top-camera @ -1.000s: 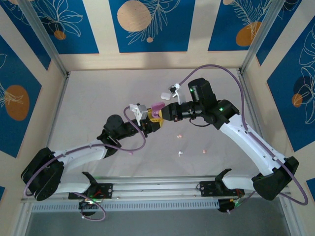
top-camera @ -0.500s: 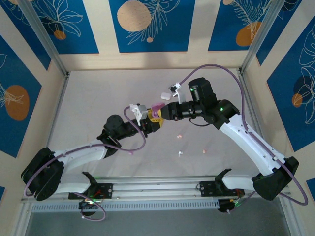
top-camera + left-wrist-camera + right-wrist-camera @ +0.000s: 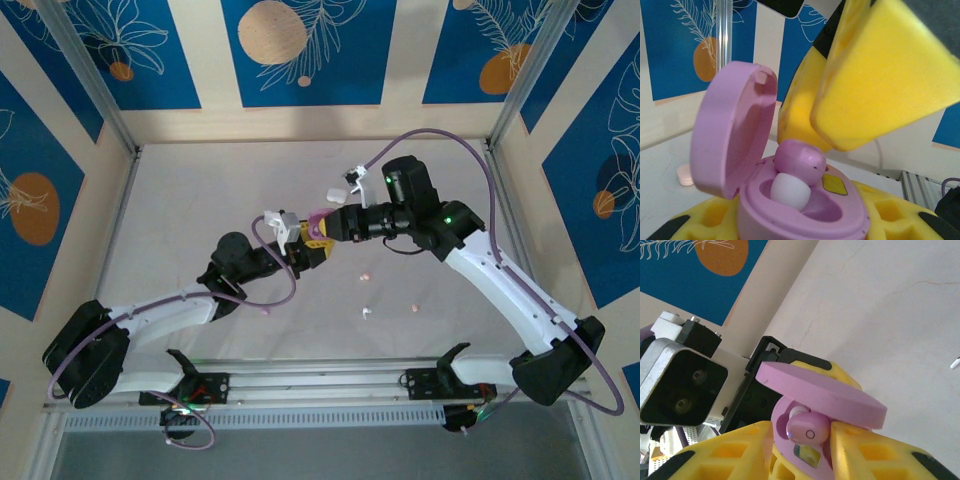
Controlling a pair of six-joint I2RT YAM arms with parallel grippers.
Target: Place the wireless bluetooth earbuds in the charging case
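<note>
Pale purple earbud (image 3: 807,430), white tip down in a socket of the open purple charging case (image 3: 820,396), lid raised, held over the middle of the worktop (image 3: 200,200). Case base pinched in left claw (image 3: 312,243); right claw (image 3: 326,226) pads close on both sides of the bud, gripping or merely flanking impossible to tell. Three loose buds (image 3: 365,275) scattered to the near right, white case (image 3: 334,196) just beyond on the far side.
</note>
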